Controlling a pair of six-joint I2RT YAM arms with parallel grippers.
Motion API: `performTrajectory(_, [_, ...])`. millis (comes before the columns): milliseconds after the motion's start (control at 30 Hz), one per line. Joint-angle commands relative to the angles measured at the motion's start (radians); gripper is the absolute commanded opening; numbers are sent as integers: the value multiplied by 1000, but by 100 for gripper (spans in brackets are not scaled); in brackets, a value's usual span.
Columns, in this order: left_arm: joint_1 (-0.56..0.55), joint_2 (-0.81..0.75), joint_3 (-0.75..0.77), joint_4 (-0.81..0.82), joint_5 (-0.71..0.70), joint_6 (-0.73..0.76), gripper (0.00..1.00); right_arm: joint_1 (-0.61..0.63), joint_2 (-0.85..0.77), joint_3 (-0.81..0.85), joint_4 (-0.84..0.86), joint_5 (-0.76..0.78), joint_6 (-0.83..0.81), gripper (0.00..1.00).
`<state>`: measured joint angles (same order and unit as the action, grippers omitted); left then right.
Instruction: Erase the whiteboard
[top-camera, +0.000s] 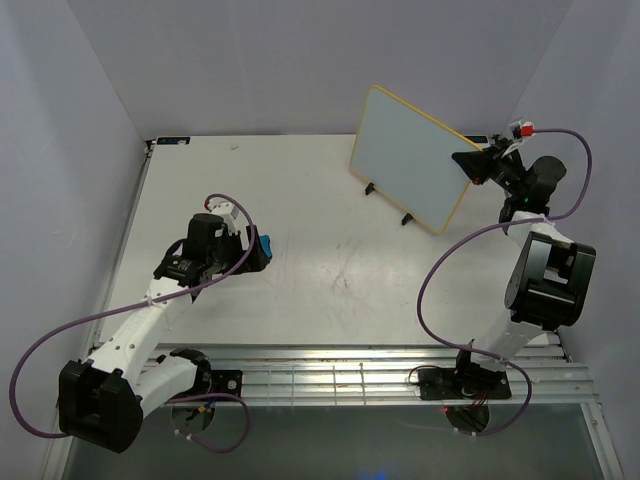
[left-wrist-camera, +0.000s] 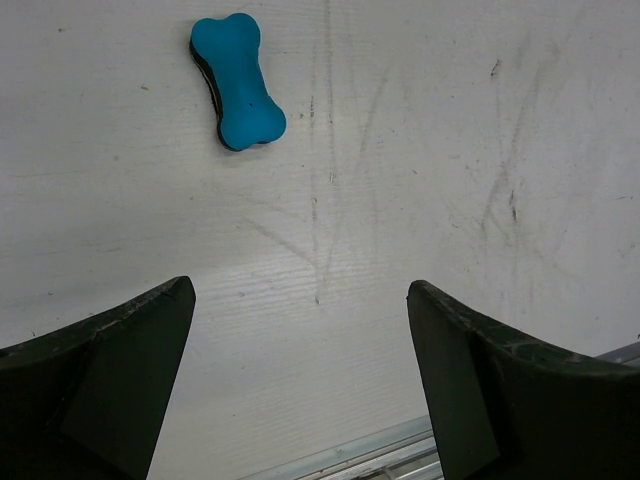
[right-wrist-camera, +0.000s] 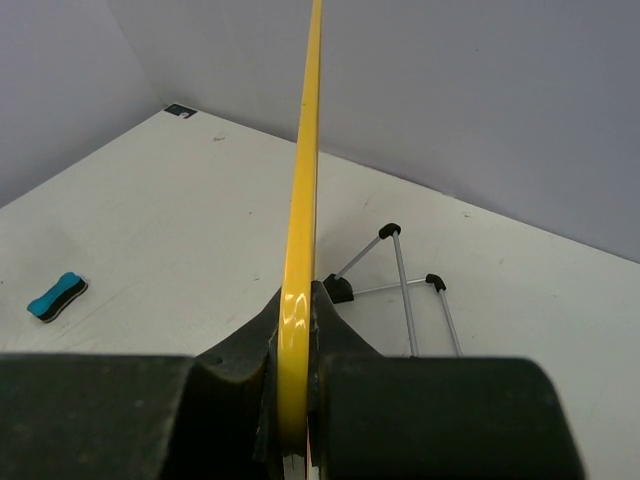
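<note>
Board: whiteboard (top-camera: 410, 158) stood tilted at the tabletop's (top-camera: 300, 200) far right.
Right tool (right-wrist-camera: 297, 370): clamped on its yellow edge.
Left tool (left-wrist-camera: 300, 380): wide open, empty, near the eraser (left-wrist-camera: 238, 82).
Progress: face looked blank; erasing probably done.

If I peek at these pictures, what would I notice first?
The whiteboard stands out first, at the far right of the table, with the right gripper pinching its yellow edge. Next comes the bright blue bone-shaped eraser, lying flat on the table just ahead of the open left gripper.
</note>
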<state>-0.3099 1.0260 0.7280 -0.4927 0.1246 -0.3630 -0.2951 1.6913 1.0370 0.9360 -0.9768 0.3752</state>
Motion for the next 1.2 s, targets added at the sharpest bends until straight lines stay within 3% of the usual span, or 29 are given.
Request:
performTrajectory(0, [-1,-9,-2,14,18,9,98,-6,1,24,162,9,25,8])
performTrajectory(300, [-1,-4,-4,16,23,10,98,-6,56,17,182,20,31,8])
performTrajectory(667, [-3,3,-2,16,29,12,98,-29,70,-12,175,39,5,20])
performTrajectory(767, [-1,6,-2,16,33,13,98,-53,61,-12,173,46,10,31])
performTrajectory(800, [-1,6,-1,16,35,13,98,-56,57,-15,172,52,10,43])
performTrajectory(867, [-1,5,-1,16,38,13,98,-59,54,-17,172,61,5,54])
performTrajectory(1167, [-3,11,-4,20,52,16,98,-59,99,-2,159,72,-10,65])
